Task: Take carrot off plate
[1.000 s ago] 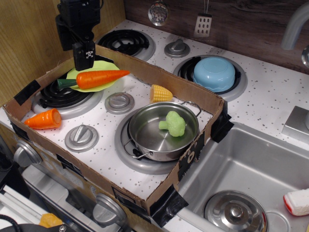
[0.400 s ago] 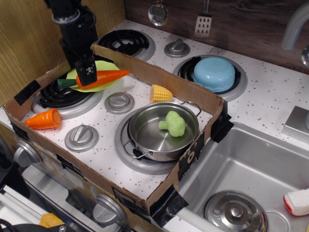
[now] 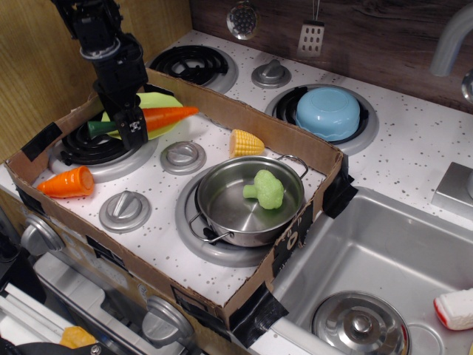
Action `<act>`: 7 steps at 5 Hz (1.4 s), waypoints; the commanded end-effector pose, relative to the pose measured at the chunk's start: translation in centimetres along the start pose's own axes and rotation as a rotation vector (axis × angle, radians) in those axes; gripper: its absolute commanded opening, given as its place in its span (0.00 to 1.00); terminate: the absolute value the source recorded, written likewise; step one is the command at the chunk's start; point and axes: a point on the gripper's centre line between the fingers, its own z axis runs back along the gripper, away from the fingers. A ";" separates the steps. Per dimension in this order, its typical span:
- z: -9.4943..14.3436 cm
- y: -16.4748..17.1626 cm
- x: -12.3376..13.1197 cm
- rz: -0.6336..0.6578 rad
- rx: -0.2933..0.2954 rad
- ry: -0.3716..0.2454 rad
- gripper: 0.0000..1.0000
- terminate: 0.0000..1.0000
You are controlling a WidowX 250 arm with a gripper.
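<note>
You are reaching your gripper (image 3: 134, 130) down over the carrot (image 3: 168, 116) on the plate (image 3: 164, 129); I cannot tell if the fingers are pinching. Squeeze the fat middle.

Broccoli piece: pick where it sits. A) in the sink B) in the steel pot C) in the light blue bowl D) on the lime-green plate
B: the broccoli piece lies inside the steel pot on the front burner, well apart from the lime-green plate, the light blue bowl and the sink.
</note>
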 end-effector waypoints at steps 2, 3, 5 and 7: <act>2.1 0.4 0.8 0.011 0.084 -0.032 0.00 0.00; 2.5 0.2 1.1 0.016 0.076 -0.026 0.00 0.00; 4.1 -0.6 1.2 0.048 0.124 -0.011 0.00 0.00; 5.6 -2.6 0.9 0.211 0.137 0.019 0.00 0.00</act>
